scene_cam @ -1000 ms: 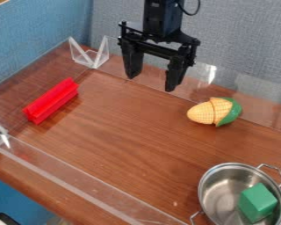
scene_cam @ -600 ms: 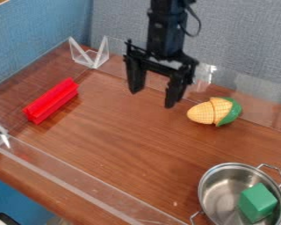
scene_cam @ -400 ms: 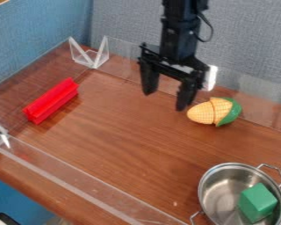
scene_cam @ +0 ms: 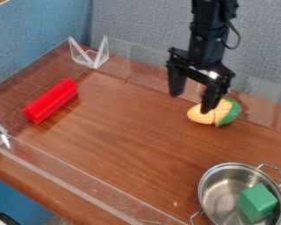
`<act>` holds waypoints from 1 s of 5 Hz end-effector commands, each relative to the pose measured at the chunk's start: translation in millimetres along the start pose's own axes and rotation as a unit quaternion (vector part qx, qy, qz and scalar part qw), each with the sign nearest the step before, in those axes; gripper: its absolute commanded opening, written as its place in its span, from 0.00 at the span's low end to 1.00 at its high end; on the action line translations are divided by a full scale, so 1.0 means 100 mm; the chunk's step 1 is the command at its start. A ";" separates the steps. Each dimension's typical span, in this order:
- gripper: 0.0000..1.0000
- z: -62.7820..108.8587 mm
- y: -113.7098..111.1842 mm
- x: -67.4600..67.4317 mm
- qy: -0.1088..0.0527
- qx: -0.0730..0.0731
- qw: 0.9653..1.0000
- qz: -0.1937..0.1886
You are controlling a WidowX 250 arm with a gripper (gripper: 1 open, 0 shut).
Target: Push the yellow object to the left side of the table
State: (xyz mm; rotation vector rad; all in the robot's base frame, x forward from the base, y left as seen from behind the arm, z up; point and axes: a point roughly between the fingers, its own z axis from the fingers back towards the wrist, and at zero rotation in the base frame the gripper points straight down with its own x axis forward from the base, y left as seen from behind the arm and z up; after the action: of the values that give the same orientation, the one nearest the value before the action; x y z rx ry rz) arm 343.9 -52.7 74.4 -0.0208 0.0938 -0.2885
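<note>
Camera view: we see the black two-fingered pincer [scene_cam: 192, 91], spread wide and holding nothing, has swung rightward to the yellow-and-green toy corn cob [scene_cam: 209, 112], readying our push.

Brown wood-grain table [scene_cam: 126, 141] beneath red block [scene_cam: 52, 101], toy corn [scene_cam: 210, 112], metal pot [scene_cam: 239, 195].

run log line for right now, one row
fingers open, near corn | corn at right of table | red block far left | push unfinished
</note>
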 end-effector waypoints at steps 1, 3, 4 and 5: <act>1.00 0.09 -0.03 0.19 -0.033 0.005 0.999 -0.013; 1.00 -0.13 -0.05 0.36 -0.026 0.003 1.000 -0.011; 1.00 -0.22 -0.06 0.39 -0.020 0.002 1.000 -0.012; 0.00 -0.27 -0.07 0.43 -0.017 0.002 1.000 -0.014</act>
State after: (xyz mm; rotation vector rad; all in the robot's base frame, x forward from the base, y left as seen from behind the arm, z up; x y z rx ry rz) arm 372.1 -65.8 27.7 -0.0246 0.1157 -0.3031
